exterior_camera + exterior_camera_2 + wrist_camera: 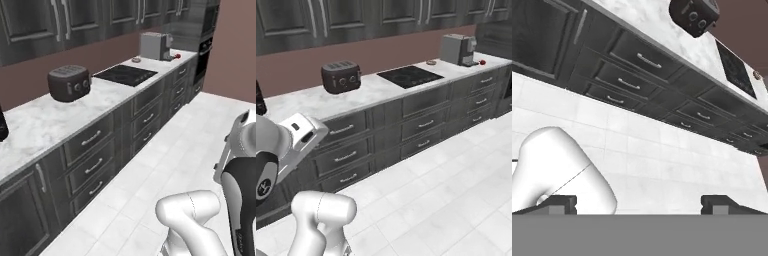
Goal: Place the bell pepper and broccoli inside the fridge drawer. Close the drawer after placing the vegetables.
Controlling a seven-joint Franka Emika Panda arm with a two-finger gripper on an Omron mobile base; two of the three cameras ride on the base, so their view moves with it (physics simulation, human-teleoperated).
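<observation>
Hand view: the gripper (pixel 641 204) has its two dark fingertips (pixel 562 202) set wide apart with nothing between them. It faces a run of grey drawers (pixel 634 59) under the counter (pixel 662 37), across bare floor. The toaster (pixel 694 15) sits at 1 o'clock and the cooktop (pixel 734 70) at 2 o'clock.

Finding 1, location of the bell pepper (pixel 482 62): a small red rounded item rests on the far end of the counter, just beside the coffee machine (pixel 457 48) on its far side. It lies at 2 o'clock in the right base view and at 1 o'clock in the left base view. It is too small to confirm its shape or any long axis (colour and position are the only grounds for the identification).

Finding 2, governing relation: the pepper lies well apart from the gripper, along the counter past the toaster and the cooktop. Judged from the hand view, that is beyond the 2 o'clock side of where the gripper points.

Assessment: the task looks to be at its start, with the pepper on the counter and not in hand. The next move likely calls for travel along the counter toward the coffee machine, since the pepper appears beyond reach from here.
</observation>
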